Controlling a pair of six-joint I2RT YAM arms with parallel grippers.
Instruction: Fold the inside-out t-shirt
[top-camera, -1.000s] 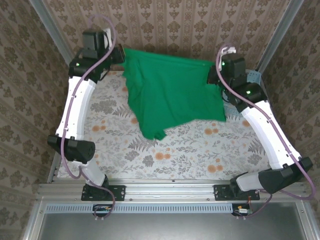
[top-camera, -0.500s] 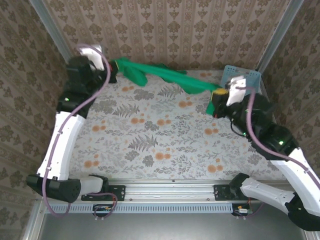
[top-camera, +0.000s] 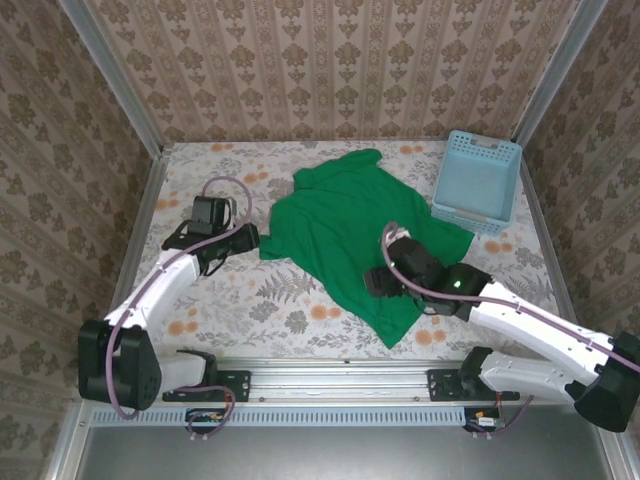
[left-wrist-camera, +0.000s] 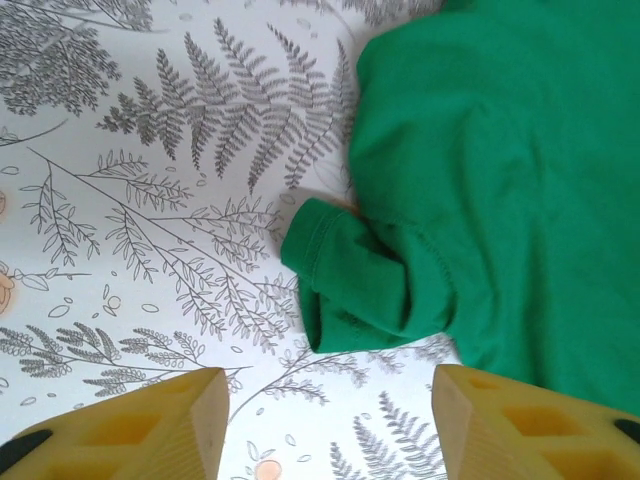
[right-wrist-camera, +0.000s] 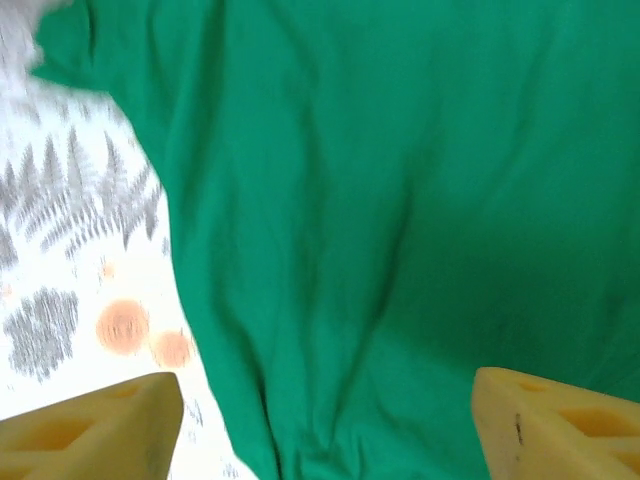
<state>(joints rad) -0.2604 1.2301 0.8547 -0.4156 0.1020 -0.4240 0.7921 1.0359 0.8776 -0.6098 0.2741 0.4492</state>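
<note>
The t-shirt (top-camera: 350, 225) lies spread on the bench (top-camera: 250, 305). The left pincer (left-wrist-camera: 330, 425) gapes empty just beside a sleeve (left-wrist-camera: 350, 290). The right pincer (right-wrist-camera: 325, 425) gapes empty over the shirt's lower part.

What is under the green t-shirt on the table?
The t-shirt lies spread on the flower-patterned table cover, visible all around it. Whether anything is hidden beneath the cloth cannot be seen.

Brown damask wallpaper (top-camera: 330, 70) surrounds a floral-printed table (top-camera: 300, 300); corner posts (top-camera: 110, 70) look metallic, perhaps aluminium.
</note>
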